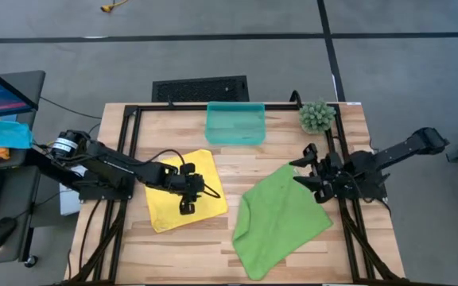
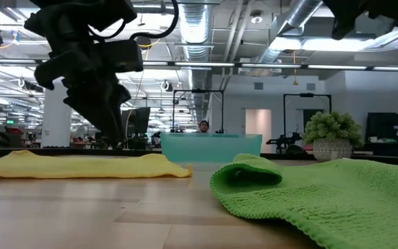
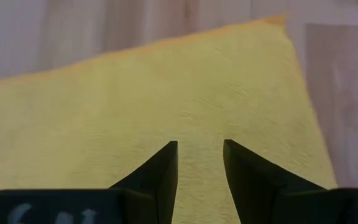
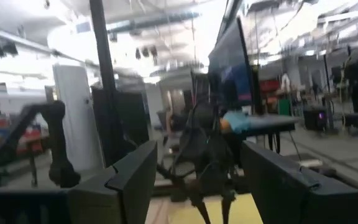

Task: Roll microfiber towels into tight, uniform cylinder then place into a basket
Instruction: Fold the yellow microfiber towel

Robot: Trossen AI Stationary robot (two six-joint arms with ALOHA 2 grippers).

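The yellow towel (image 1: 183,191) lies flat on the table's left half, also seen in the low view (image 2: 81,164). My left gripper (image 1: 189,199) slants down over its middle, fingers apart (image 3: 199,144). The lime green towel (image 1: 281,218) lies at centre right with its left edge folded over (image 2: 247,176). My right gripper (image 1: 310,171) is open and raised off the table above that towel's far right corner; it points about level toward the table's left (image 4: 194,180). The teal basket (image 1: 235,123) stands at the far edge, centre. My left gripper comes at the yellow towel's middle (image 3: 197,112) slanting down from the table's left, its open fingertips (image 3: 169,152) close over the flat cloth. I cannot tell whether they touch it; the cloth shows no dent or pinch.
A small potted plant (image 1: 318,116) stands at the far right corner. A black vented panel (image 1: 199,87) lies beyond the far edge. A side desk at the left holds a blue cloth (image 1: 2,133), keyboard and mouse. A person (image 2: 204,126) shows far behind the basket.
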